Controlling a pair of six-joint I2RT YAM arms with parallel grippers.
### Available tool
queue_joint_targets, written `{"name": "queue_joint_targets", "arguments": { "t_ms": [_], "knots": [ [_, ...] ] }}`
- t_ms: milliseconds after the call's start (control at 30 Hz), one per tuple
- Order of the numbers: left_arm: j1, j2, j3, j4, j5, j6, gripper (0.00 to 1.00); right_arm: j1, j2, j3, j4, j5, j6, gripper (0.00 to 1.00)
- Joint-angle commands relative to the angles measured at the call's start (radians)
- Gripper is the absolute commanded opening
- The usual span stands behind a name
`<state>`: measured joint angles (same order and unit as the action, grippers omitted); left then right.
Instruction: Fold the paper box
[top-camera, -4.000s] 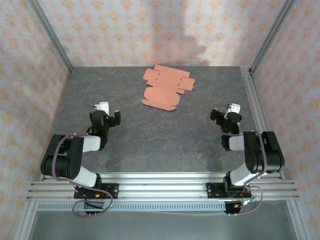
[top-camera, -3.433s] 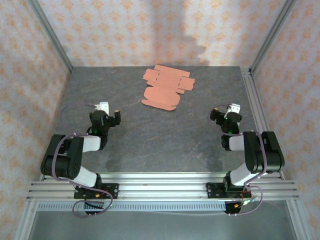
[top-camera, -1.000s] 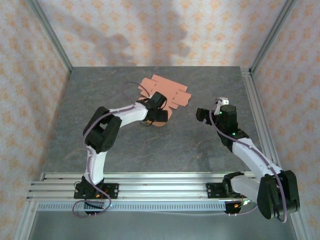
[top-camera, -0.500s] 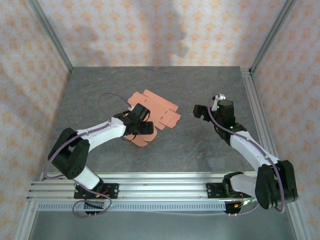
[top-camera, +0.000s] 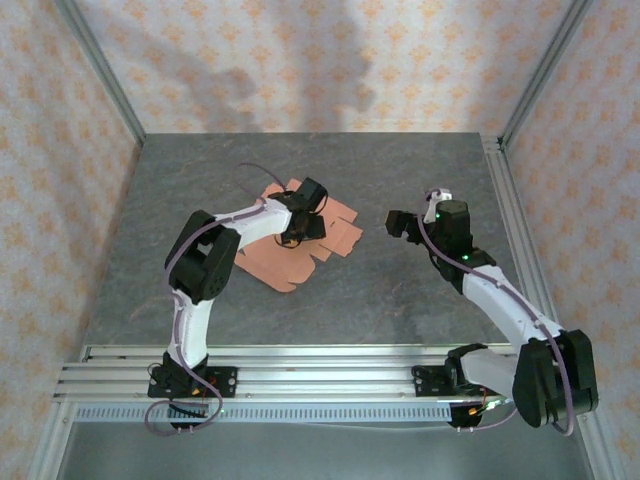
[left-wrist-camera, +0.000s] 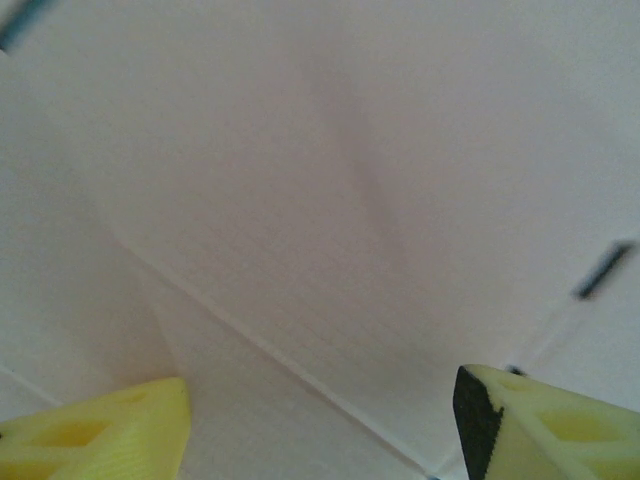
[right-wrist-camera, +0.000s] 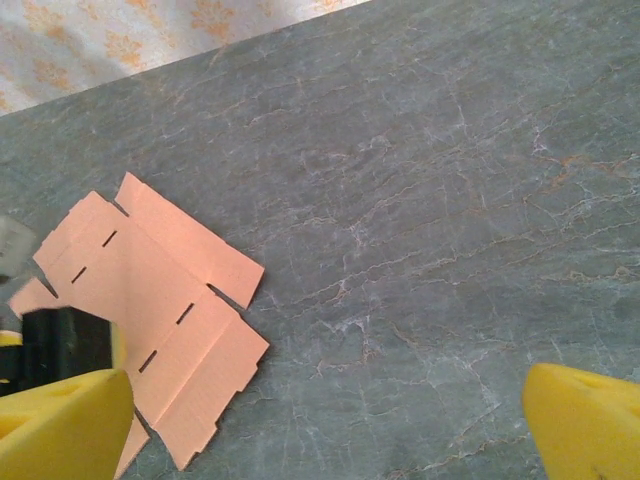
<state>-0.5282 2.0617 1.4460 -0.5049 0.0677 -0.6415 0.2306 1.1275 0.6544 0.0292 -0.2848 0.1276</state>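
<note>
On the left, the left gripper (top-camera: 305, 218) is down over the far part of the paper box (top-camera: 268, 265). Its wrist camera is so close that the pale card covers almost everything. The two yellow fingertips stand well apart at the bottom corners with only the face of the card between them, so the jaws are spread and grip nothing. I cannot tell whether they touch the card or hang just above it.

The box is not yet folded. It lies as a flat cut sheet on the grey table (top-camera: 400, 300), a little left of the middle, with crease lines, small slots and flaps at its edges.

I judge it very light and thin, stiff inside each panel but ready to bend at the creases. It will probably slide on the smooth table when pushed. The fingers can hardly get under a sheet that lies flat, so the free flaps on the right side look the best place to take hold, while the other arm presses a panel down. The tabs could crumple easily.

To the right, well apart from the sheet, the right gripper (top-camera: 398, 222) hangs fully spread and empty, facing the flaps.
</note>
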Motion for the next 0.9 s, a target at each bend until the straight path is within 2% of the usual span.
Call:
{"name": "queue_joint_targets", "arguments": {
  "t_ms": [0,300,400,533,733,867],
  "knots": [
    [-0.003,-0.006,-0.01,-0.02,0.159,0.099,0.71,0.006,-0.007,0.008,-0.036,0.027,0.008,0.99],
    [-0.007,-0.146,-0.261,0.025,0.314,0.338,0.72,0.006,0.111,0.076,-0.068,-0.076,0.054,0.94],
    [-0.004,-0.223,-0.295,0.018,0.302,0.381,0.75,0.005,0.133,0.077,-0.046,-0.103,0.041,0.96],
    [-0.002,-0.301,-0.309,0.069,0.243,0.334,0.77,0.006,0.162,0.083,-0.031,-0.141,0.011,1.0],
    [0.005,-0.471,-0.397,0.14,0.052,0.185,0.83,0.016,0.279,0.176,-0.071,-0.222,-0.044,0.99],
    [0.072,-0.583,-0.542,0.2,0.065,0.049,0.78,0.067,0.383,0.266,-0.096,-0.252,-0.087,0.99]
  ]
}}
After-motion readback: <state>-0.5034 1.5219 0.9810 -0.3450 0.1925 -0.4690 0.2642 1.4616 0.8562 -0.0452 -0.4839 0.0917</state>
